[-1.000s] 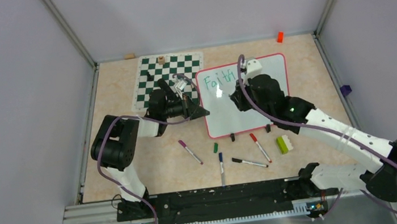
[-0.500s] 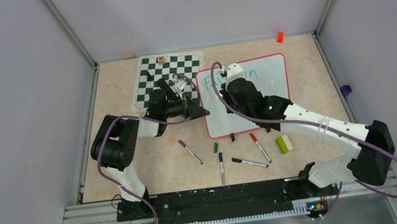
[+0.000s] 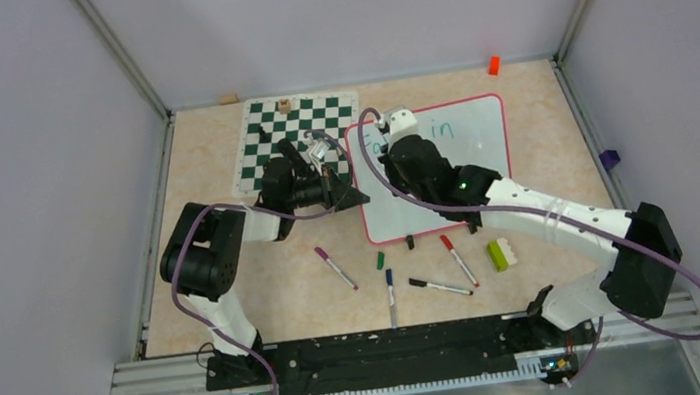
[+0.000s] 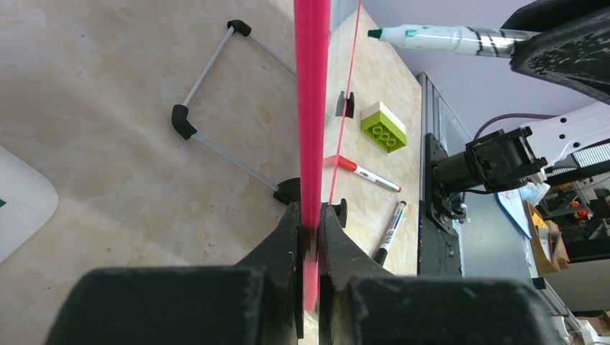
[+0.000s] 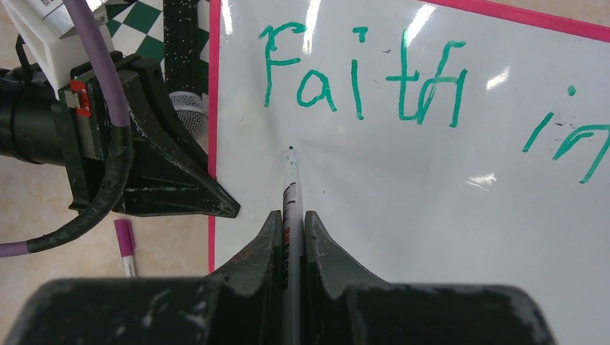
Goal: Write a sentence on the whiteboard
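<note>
Whiteboard (image 3: 476, 147) sits mid-table just right of the chess mat (image 3: 264, 148), glossy white in a thin pink frame. Its left edge is pinched in the left gripper (image 4: 309, 215). The teal sentence (image 5: 360, 75) reads only "Faith in". The right gripper (image 5: 291, 215) clamps a marker (image 5: 290, 188), tip close to the board below "Fa".

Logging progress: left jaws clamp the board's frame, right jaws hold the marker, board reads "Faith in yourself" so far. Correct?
No. The right wrist view shows the sentence on the whiteboard reads only "Faith in" so far; "yourself" isn't written. Left jaws clamp the frame, right jaws hold the marker.
</note>
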Controlling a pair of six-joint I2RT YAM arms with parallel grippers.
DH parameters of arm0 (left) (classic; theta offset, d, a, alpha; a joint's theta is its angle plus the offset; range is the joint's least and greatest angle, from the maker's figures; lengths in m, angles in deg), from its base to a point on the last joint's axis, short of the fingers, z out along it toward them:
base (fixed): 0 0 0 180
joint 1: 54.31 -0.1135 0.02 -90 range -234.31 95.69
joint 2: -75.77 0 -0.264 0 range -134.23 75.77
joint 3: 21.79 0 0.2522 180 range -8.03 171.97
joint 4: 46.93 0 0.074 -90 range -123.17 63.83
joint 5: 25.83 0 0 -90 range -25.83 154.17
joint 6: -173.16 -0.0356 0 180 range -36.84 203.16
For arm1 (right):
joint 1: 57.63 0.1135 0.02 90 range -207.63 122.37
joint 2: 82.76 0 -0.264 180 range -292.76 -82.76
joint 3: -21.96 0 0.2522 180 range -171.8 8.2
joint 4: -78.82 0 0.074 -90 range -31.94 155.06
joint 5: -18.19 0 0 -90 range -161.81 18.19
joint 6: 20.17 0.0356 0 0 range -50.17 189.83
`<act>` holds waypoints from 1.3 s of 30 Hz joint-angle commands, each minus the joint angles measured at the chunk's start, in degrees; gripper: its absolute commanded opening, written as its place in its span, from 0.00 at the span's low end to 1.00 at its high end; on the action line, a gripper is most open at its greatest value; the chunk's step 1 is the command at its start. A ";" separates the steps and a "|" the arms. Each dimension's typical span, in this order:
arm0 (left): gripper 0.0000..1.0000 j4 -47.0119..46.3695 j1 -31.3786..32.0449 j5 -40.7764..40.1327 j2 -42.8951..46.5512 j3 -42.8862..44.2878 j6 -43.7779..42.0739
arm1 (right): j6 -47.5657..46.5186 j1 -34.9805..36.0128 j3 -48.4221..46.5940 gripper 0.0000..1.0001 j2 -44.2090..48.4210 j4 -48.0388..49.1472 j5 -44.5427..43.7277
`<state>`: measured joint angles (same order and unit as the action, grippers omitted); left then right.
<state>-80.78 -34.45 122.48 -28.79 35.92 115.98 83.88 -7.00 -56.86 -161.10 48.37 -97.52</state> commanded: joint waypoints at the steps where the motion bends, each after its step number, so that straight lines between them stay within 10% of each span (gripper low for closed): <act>1: 0.00 -0.09 0.36 -1.00 0.31 1.20 -0.65 | -0.58 0.60 -3.44 0.00 -0.76 2.36 -0.46; 39: 0.00 0.92 0.63 -1.07 0.83 1.27 -1.82 | 2.21 0.53 -0.72 0.00 -1.63 -2.48 -3.09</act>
<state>-80.04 -34.43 122.30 -28.79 35.92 115.63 85.12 -6.74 -58.54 -164.47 47.41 -100.10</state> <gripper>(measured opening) 0.056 0.090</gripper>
